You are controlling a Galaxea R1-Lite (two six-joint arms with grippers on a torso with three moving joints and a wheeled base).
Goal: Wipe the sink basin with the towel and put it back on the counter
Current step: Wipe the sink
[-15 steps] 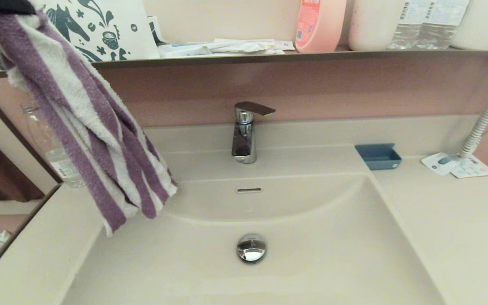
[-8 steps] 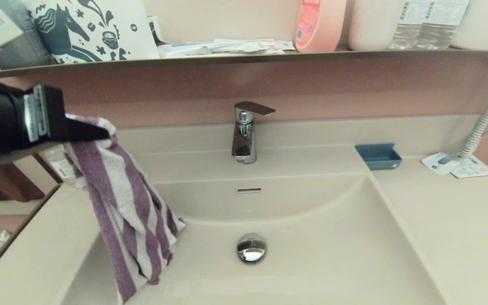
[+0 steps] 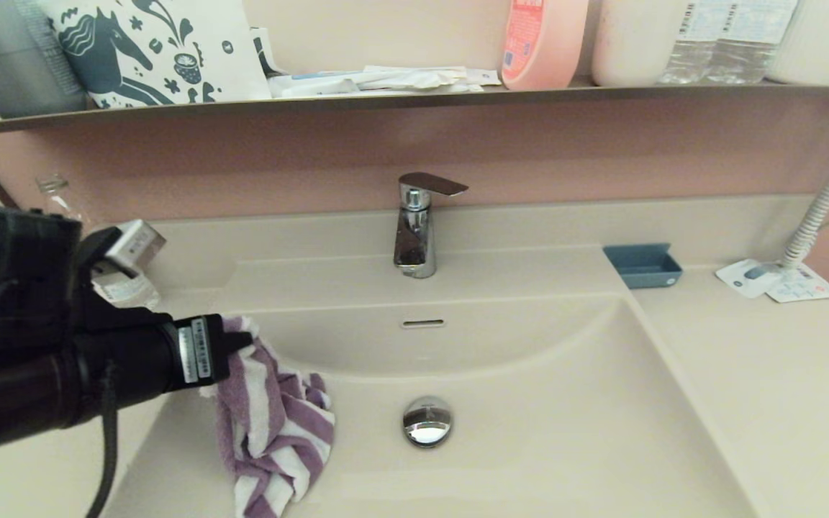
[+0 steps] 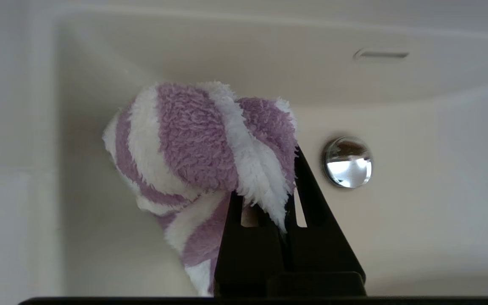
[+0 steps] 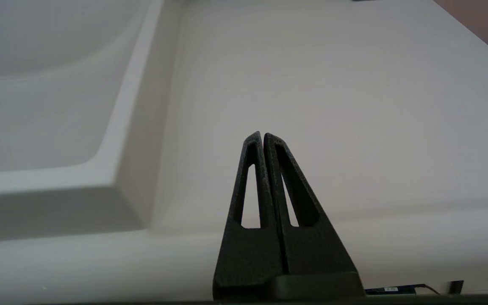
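Observation:
The purple-and-white striped towel (image 3: 274,432) hangs from my left gripper (image 3: 242,342), which is shut on its upper end. The cloth's lower part is bunched on the left floor of the cream sink basin (image 3: 529,403), left of the chrome drain plug (image 3: 427,421). In the left wrist view the towel (image 4: 193,144) bulges over my left gripper (image 4: 269,182), with the drain plug (image 4: 347,162) beside it. My right gripper (image 5: 263,135) is shut and empty, low over the counter (image 5: 354,84) right of the basin (image 5: 49,84); the head view does not show it.
A chrome faucet (image 3: 416,230) stands behind the basin above the overflow slot (image 3: 422,323). On the right counter (image 3: 767,374) are a small blue tray (image 3: 643,265), a paper card (image 3: 774,280) and a coiled cord (image 3: 825,201). The shelf (image 3: 458,97) carries a horse-print bag (image 3: 162,50) and bottles.
My left arm has come down from the upper left to the basin's left side with the towel. The cloth hung free in the air before; now its lower end is crumpled on the basin floor.

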